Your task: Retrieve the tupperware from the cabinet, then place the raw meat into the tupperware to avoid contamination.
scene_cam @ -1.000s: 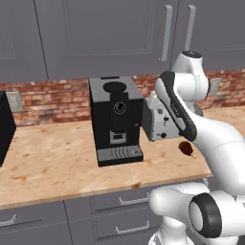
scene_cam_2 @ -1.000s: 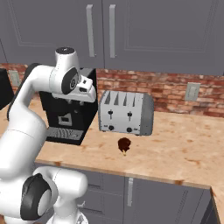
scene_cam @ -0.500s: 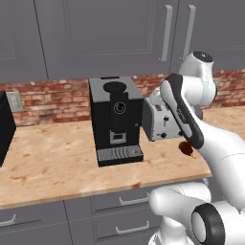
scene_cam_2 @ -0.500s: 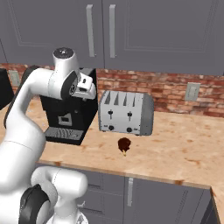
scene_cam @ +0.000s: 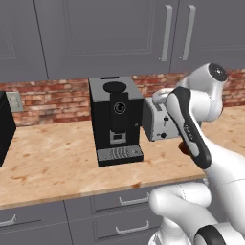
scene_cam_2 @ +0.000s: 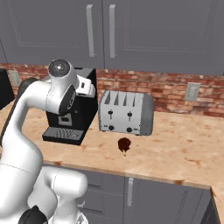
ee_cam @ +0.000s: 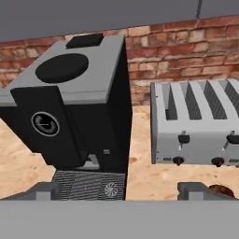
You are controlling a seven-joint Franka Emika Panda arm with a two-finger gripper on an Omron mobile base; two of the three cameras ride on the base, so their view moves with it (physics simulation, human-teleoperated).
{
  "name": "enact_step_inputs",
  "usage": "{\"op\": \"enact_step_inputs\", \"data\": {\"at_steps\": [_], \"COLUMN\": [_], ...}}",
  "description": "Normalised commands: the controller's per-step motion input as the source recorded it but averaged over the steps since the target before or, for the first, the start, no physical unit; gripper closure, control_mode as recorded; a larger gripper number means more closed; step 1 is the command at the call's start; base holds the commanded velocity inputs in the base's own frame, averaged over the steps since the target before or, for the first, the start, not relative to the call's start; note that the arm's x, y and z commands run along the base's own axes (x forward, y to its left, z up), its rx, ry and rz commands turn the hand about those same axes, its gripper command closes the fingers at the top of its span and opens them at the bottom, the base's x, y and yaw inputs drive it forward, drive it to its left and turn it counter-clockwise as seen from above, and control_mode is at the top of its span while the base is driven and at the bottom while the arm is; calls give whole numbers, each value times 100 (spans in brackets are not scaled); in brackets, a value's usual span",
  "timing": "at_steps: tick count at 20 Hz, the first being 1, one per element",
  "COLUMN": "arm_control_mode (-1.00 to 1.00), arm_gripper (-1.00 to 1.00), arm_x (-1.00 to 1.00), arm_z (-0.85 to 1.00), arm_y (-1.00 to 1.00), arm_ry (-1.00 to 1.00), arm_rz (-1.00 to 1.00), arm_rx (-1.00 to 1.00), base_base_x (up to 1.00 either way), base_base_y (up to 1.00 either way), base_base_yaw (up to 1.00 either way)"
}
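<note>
My gripper (ee_cam: pixel 120 192) hangs open above the counter with nothing between its widely spread fingertips (ee_cam: pixel 44 190), facing the coffee machine and the toaster. The hand sits in front of the coffee machine's top in the right base view. The raw meat (scene_cam_2: pixel 124 145), a small dark reddish-brown lump, lies on the wooden counter in front of the toaster; in the hand view the raw meat (ee_cam: pixel 221 190) peeks out just beyond the right fingertip. The grey upper cabinet (scene_cam_2: pixel 144 35) (scene_cam: pixel 110 33) overhead has both doors closed, its bar handles (scene_cam_2: pixel 89 30) side by side. The tupperware is hidden.
A black coffee machine (scene_cam_2: pixel 72 120) (ee_cam: pixel 74 107) stands left of the silver toaster (scene_cam_2: pixel 127 113) (ee_cam: pixel 198 123) against the brick wall. A wall outlet (scene_cam_2: pixel 191 92) sits to the right. Grey drawers (scene_cam: pixel 119 206) run under the counter edge. A dark appliance (scene_cam: pixel 4 127) is at far left.
The jaws have spread from partly closed to wide open. The arm's elbow has shifted a little; the meat, the toaster and the coffee machine have stayed put.
</note>
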Motion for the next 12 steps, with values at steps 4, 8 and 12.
{"op": "enact_step_inputs", "data": {"at_steps": [4, 8, 12], "arm_control_mode": [-100, -100, -100], "arm_gripper": [-100, -100, -100], "arm_x": [0, 0, 0], "arm_z": [28, 38, 44], "arm_y": [0, 0, 0], "arm_ry": [-22, -18, -14], "arm_rz": [0, 0, 0], "arm_rx": [3, 1, 0], "base_base_x": [0, 0, 0], "base_base_y": [0, 0, 0], "base_base_yaw": [0, 0, 0]}}
